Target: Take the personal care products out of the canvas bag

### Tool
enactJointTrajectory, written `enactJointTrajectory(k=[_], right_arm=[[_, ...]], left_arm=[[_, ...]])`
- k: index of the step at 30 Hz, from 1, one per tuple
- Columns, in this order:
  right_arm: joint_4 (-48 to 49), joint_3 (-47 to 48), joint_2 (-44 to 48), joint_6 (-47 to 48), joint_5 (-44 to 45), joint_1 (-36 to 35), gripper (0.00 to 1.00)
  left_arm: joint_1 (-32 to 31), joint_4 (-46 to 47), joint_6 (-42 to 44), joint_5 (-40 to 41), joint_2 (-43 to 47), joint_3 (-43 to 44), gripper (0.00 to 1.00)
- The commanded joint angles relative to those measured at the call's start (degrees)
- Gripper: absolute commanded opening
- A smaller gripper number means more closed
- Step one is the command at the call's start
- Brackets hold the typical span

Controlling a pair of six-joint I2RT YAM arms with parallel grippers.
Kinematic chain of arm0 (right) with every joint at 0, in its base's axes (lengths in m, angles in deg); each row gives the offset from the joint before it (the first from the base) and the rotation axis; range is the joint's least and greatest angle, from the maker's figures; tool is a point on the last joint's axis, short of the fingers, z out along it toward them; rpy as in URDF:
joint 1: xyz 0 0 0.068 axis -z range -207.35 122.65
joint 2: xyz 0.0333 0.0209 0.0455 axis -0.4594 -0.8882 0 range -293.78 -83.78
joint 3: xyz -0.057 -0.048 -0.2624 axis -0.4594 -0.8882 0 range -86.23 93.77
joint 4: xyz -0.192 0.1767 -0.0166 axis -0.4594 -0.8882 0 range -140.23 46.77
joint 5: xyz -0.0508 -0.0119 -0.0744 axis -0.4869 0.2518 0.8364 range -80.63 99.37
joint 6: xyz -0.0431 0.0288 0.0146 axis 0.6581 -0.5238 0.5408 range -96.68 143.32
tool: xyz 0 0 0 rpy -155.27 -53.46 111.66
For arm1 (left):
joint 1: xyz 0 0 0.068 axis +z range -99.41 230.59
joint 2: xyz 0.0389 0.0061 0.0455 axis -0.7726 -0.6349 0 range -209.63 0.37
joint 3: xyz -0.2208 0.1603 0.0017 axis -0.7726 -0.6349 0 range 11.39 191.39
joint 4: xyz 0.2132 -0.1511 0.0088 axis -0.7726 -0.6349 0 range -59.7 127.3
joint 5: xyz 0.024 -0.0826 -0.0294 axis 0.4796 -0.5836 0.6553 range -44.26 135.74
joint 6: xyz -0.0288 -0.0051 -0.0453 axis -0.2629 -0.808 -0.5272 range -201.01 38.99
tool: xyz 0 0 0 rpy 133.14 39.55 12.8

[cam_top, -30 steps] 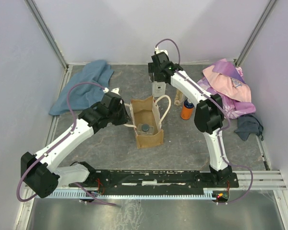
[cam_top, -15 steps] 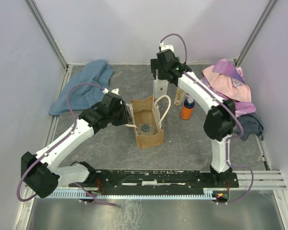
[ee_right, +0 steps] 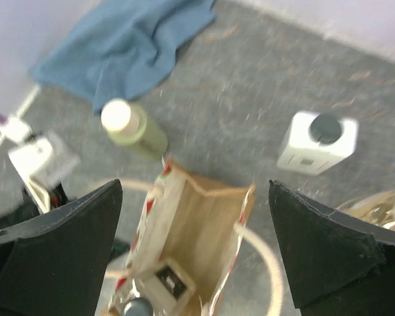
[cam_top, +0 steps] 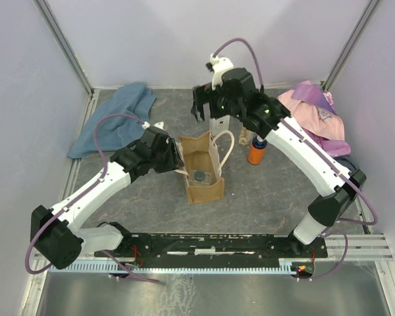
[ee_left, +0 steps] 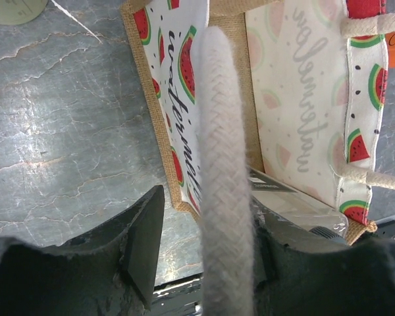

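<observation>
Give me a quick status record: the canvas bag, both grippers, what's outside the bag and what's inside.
canvas bag: upright, mouth open
left gripper: open, one cream handle between its jaws
right gripper: open, empty, above the bag
outside: white bottle with dark cap; green bottle with cream cap; orange bottle with blue cap
inside: dark-lidded jar
</observation>
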State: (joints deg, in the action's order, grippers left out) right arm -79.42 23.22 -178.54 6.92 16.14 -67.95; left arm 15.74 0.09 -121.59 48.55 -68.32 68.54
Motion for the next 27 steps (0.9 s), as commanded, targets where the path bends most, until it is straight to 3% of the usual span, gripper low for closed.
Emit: enactJointTrajectory(k=[1,8,15,27], right_arm=[[-4.55,-8.89,1.41,1.83,-8.35,-1.22,1.0],[1.77,-23.13,4.04,3.03,-17.47,-3.35,1.0],[4.59,-28.39,4.96,3.16,-27.9,-4.6,1.0],[4.5,-33.01,8.54,3.88,-30.35,-5.83,1.0]], left_arm=[[-0.22,0.04,-2.86,2.88,1.13,2.7,0.55],[-0.26,-0.72,-3.31,3.25,1.63,4.15,0.56],[-0.22,-1.93,-4.79,4.23,1.96,4.21,0.57],[-0.23,-2.6,-4.78,4.4,1.1,4.16,0.57]])
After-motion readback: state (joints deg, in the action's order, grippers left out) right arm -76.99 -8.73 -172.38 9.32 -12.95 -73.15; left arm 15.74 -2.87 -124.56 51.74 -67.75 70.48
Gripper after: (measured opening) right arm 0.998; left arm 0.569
